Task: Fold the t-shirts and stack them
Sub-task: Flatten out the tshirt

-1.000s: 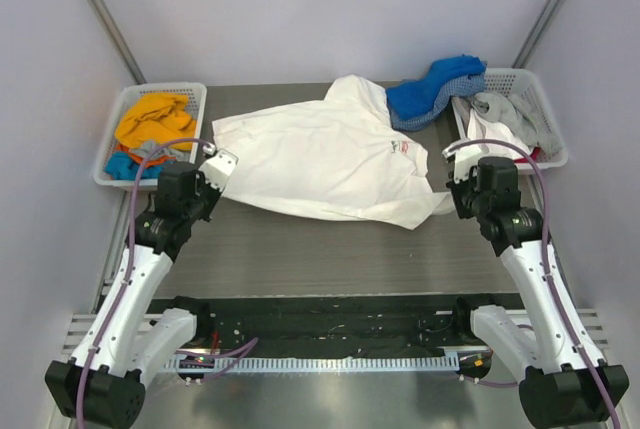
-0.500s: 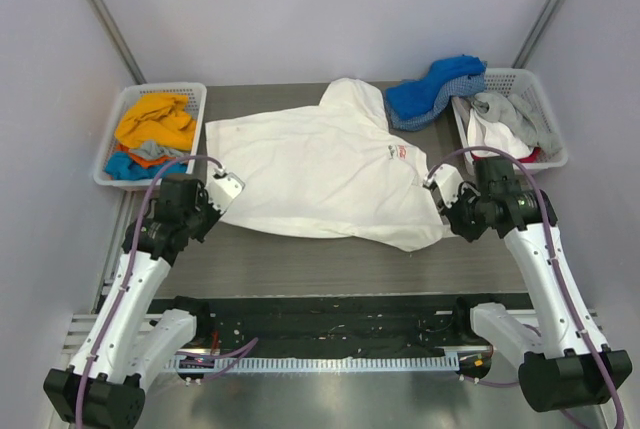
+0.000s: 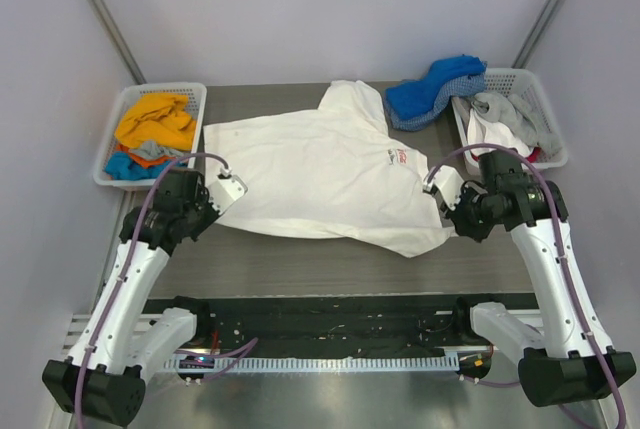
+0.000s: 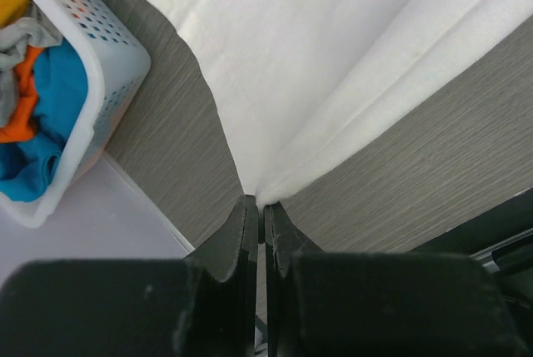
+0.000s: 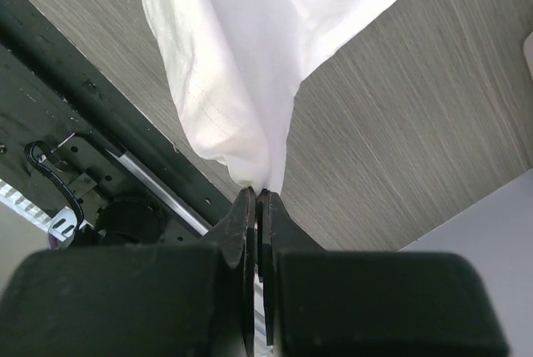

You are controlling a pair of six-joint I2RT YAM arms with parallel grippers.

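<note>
The white t-shirt [image 3: 320, 164] lies spread on the counter [image 3: 300, 257], its near corners pinched in the left fingers [image 4: 240, 236] and right fingers [image 5: 242, 217]. Both grips seem to catch only thin edges, so an uneven pull could slip one corner free and skew the fold.

Left basket [image 3: 112, 134], right basket [image 3: 546, 109], grey table [image 3: 300, 259]
</note>
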